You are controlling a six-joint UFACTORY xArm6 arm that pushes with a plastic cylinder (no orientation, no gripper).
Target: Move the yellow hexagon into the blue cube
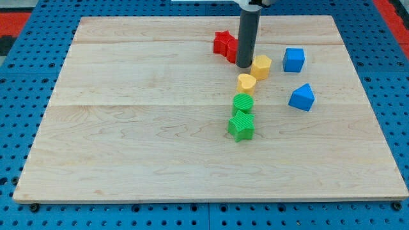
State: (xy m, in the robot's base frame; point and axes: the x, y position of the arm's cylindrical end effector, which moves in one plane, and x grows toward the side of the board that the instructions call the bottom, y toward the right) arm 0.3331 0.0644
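The yellow hexagon [261, 66] lies in the upper right part of the wooden board. The blue cube [294, 60] sits a short way to its right, with a gap between them. My tip [244, 65] stands on the board just left of the yellow hexagon, close to or touching its left side. The rod partly hides the red blocks behind it.
A red star [223, 43] and another red block [232, 51] lie left of the rod. A yellow heart [246, 83], a green cylinder [243, 103] and a green star [241, 126] form a column below the tip. A blue triangular block [301, 97] lies below the blue cube.
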